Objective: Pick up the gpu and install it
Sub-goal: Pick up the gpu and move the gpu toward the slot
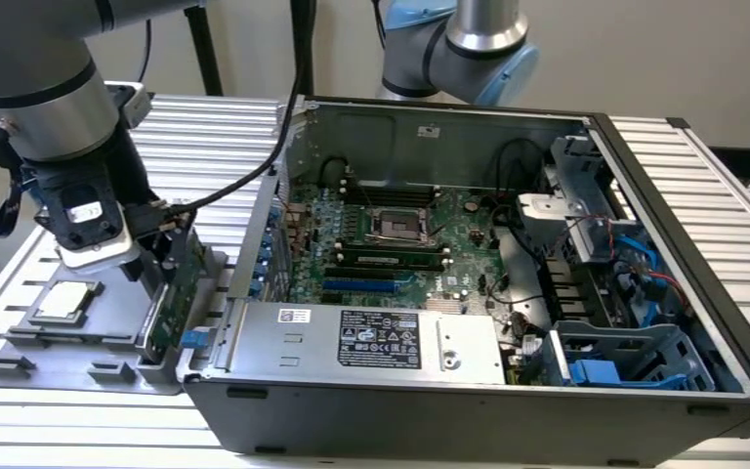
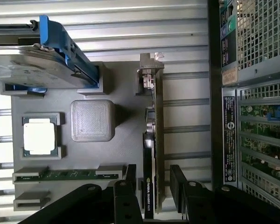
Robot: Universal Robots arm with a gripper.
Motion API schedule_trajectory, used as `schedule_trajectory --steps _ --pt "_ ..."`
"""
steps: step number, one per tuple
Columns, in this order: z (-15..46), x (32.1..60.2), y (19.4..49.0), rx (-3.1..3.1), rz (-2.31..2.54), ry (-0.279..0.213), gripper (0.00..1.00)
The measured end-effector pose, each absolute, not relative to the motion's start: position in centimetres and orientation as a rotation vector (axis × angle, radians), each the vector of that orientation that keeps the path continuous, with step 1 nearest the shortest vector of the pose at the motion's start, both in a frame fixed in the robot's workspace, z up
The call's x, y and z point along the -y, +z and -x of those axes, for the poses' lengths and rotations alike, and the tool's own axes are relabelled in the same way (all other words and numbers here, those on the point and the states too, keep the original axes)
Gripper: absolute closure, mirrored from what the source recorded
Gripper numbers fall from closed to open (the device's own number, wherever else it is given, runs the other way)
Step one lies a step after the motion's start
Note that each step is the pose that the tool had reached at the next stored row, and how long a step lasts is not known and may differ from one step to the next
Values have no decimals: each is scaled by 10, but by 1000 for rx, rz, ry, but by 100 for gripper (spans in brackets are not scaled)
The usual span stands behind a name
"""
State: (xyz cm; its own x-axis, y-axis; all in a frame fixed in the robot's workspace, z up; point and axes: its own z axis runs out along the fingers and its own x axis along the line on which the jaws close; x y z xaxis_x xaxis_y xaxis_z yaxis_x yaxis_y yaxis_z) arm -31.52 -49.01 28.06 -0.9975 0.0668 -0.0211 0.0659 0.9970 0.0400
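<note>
My pincer (image 2: 154, 173) hangs over the grey tray (image 2: 119, 154), released. One finger (image 2: 130, 179) stands on each side of the gpu (image 2: 155, 126), with a gap showing at both faces. The gpu stands on edge in a slot along the tray's side nearest the computer case (image 1: 414, 420), its silver bracket at the end away from my fingers. A CPU chip (image 2: 38, 136) sits in another recess of the tray.

Silver-grey arm (image 1: 36, 93) with black cables (image 1: 253, 180), black jaws.
</note>
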Motion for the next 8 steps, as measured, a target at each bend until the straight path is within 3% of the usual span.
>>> schedule_trajectory --steps 8 --pt "314 490 266 -3117 -104 61 58"
